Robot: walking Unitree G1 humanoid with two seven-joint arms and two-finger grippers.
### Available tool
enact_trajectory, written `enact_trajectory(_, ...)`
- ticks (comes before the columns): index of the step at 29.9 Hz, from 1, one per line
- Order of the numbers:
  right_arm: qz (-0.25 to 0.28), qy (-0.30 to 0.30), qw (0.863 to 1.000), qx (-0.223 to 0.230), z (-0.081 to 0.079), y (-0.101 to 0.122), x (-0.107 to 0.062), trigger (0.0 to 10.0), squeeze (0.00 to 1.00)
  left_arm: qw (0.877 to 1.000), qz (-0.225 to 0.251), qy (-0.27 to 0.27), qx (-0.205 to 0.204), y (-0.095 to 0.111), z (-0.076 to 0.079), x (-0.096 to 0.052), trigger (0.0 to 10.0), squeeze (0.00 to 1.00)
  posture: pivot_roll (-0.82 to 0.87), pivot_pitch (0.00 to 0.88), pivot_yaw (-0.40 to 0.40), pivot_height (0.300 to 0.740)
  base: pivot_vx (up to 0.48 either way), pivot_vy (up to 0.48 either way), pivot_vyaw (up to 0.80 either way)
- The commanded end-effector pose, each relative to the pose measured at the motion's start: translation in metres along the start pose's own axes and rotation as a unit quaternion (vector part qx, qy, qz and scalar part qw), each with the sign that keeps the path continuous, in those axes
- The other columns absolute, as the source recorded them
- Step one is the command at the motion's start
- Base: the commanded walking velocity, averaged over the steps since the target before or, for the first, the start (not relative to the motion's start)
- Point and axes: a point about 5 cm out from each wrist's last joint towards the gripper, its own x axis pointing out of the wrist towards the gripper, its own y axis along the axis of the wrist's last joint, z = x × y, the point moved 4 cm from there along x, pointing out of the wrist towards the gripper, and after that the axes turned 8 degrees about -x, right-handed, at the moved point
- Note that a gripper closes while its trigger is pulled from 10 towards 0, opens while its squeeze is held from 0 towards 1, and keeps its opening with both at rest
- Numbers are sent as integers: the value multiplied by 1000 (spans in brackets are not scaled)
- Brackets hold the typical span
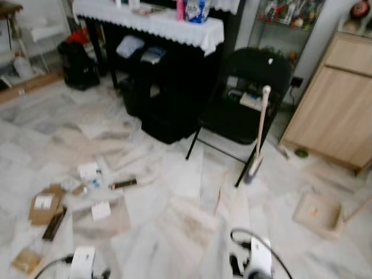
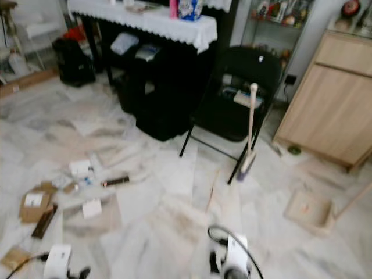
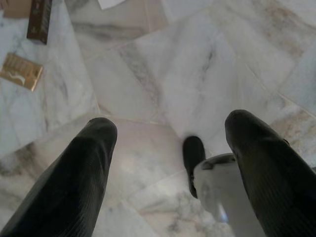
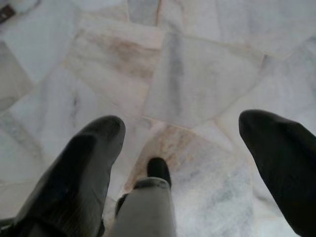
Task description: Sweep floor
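A broom [image 1: 260, 131] with a pale wooden handle stands upright, leaning on a black folding chair [image 1: 247, 96], its head on the marble floor. A beige dustpan [image 1: 317, 214] lies on the floor at the right. Litter is scattered at the left: cardboard pieces [image 1: 43, 206], a white card [image 1: 100, 210], a dark bar [image 1: 123, 184] and a small white box [image 1: 88, 170]. Both arms hang low at the bottom of the picture, left arm [image 1: 82, 261] and right arm [image 1: 258, 258]. My left gripper [image 3: 170, 126] is open over bare tile, and my right gripper [image 4: 181, 126] is open too, holding nothing.
A black table with a white lace cloth [image 1: 157, 26] stands at the back, with dark bags [image 1: 165, 110] under it. At the right is a wooden cabinet [image 1: 340, 104]. A black bag [image 1: 78, 64] sits at the back left. The pictures are blurred.
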Motion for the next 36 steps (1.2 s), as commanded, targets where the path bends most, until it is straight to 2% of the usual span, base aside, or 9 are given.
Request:
enact_trajectory(1, 5, 0, 1000, 3, -2, 4, 1, 10000, 0, 1000, 1, 3, 3, 1, -3, 0, 10000, 0, -18, 2, -43, 740, 0, 0, -681)
enact_trajectory(14, 7, -3, 1000, 5, -1, 5, 1, 10000, 0, 1000, -1, 1, -1, -3, -3, -1, 10000, 0, -22, 4, -42, 740, 0, 0, -677)
enact_trajectory(22, 7, -1, 1000, 4, -2, 4, 1, 10000, 0, 1000, -4, -7, 9, -9, 8, -1, 10000, 0, -21, 8, -43, 740, 0, 160, -672)
enact_trajectory(27, 7, -1, 1000, 5, -2, 4, 1, 10000, 0, 1000, 2, -9, 10, -1, 12, 2, 10000, 0, -21, 9, -41, 740, 0, 0, -654)
enact_trajectory(36, 13, -5, 1000, 12, -2, 6, 1, 10000, 0, 1000, 19, -12, 4, 15, 11, 4, 10000, 0, -19, 9, -42, 740, 0, 0, 0)
